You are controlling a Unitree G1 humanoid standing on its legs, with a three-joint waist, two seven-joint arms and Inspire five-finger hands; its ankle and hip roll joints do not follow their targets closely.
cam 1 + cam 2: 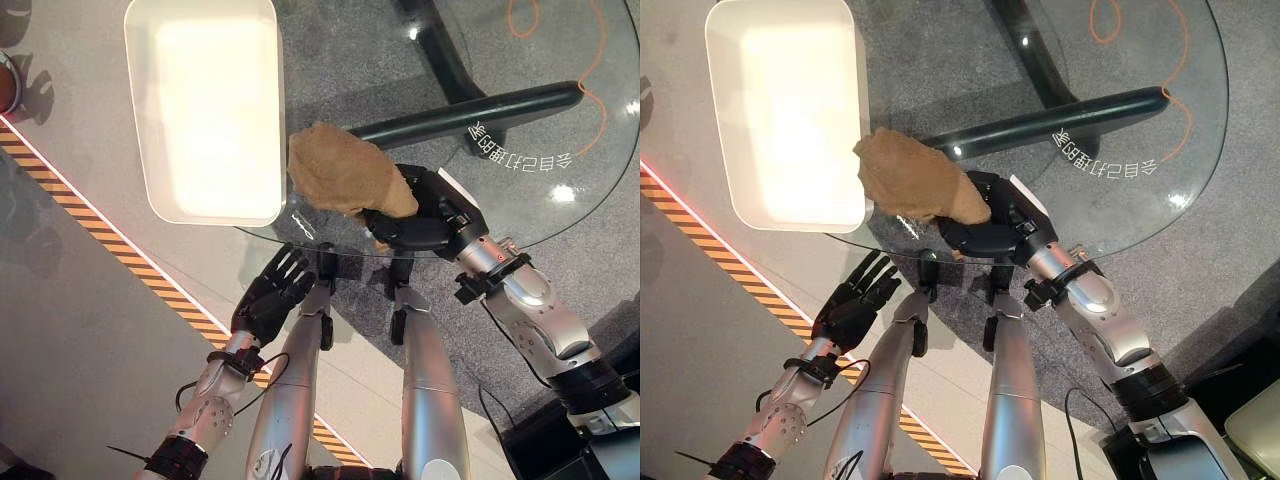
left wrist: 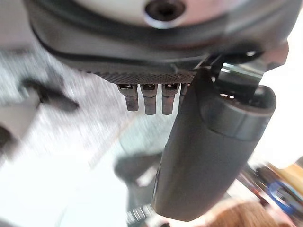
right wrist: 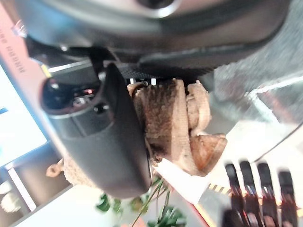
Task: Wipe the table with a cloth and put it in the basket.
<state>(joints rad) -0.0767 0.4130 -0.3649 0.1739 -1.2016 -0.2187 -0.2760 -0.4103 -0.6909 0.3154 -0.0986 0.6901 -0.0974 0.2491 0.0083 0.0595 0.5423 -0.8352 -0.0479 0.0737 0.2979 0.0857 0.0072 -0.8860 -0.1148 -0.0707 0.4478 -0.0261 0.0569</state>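
Nearest in, the left hand hangs below the near rim of the glass table, fingers straight and spread wide, holding nothing. Over on the right, the right hand has its fingers and thumb curled round the brown cloth, which is bunched up above the tabletop, just right of the white basket at the table's left edge.
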